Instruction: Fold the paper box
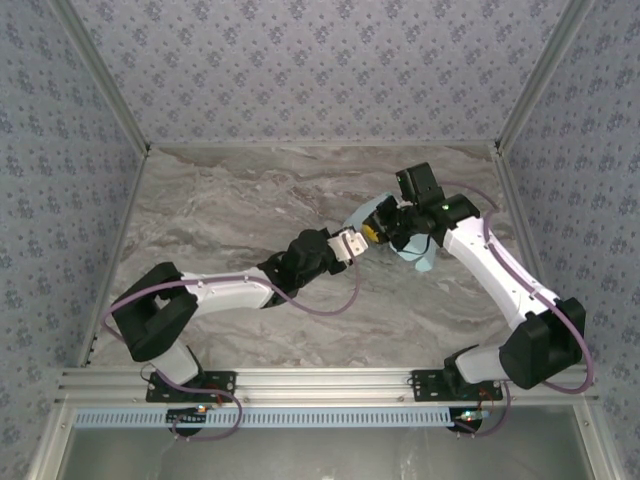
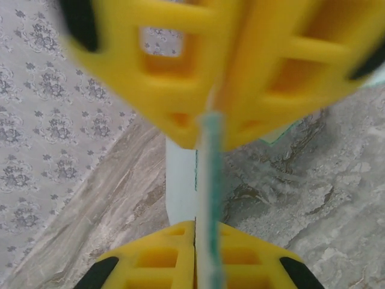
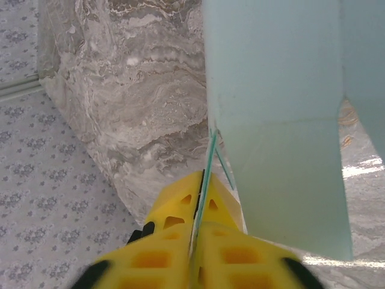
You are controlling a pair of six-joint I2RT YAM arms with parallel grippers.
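Note:
The paper box (image 1: 428, 262) is a pale aqua card sheet, lifted off the marble at centre right between both grippers. My left gripper (image 1: 362, 237) reaches in from the left. In the left wrist view its yellow fingers (image 2: 162, 256) are pressed together on the card's thin edge (image 2: 209, 174). My right gripper (image 1: 386, 228) comes from the right, nearly tip to tip with the left one, and its yellow fingers (image 2: 264, 72) loom blurred ahead. In the right wrist view its jaws are opening around another edge of the paper box (image 3: 277, 90), at the gripper (image 3: 202, 180).
The marble table (image 1: 230, 210) stretches open to the left and towards the back. Patterned walls (image 1: 60, 150) close it on three sides. An aluminium rail (image 1: 320, 382) carrying both arm bases runs along the near edge.

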